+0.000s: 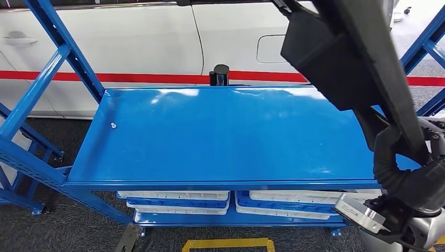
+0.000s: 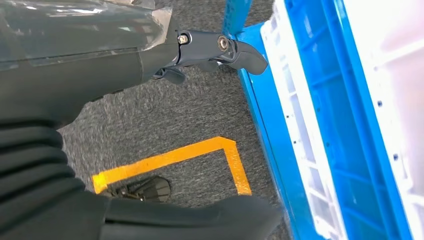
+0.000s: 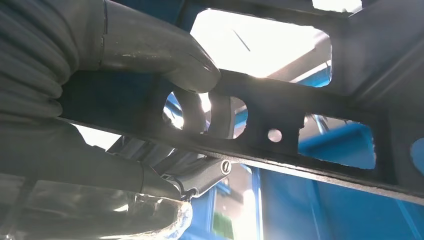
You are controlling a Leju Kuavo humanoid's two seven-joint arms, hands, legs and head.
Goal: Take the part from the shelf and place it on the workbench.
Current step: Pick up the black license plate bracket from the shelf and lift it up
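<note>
On the left, the left hand (image 2: 220, 50) hangs low over grey carpet and a yellow floor mark (image 2: 170, 160); its fingers (image 2: 247, 55) are apart and hold nothing. Just beside it are the stacked white-rimmed blue bins (image 2: 320, 130) on the lower shelf of the rack; what lies in them cannot be made out. In the head view these bins (image 1: 178, 202) sit under the broad blue surface (image 1: 210, 136), which carries a small white speck (image 1: 113, 125) near its left side.

To the right, the part (image 1: 336, 58), a long black frame with cut-out openings, is raised over the right end of that surface. The right hand (image 3: 125, 100) is clamped on one of its thin bars (image 3: 280, 120), thumb on one face and fingers (image 3: 192, 112) through an opening. It looks stiff, flat and fairly light, but long, so it will likely lever against a grip this near one end. The cut-outs give the surest hold.
</note>
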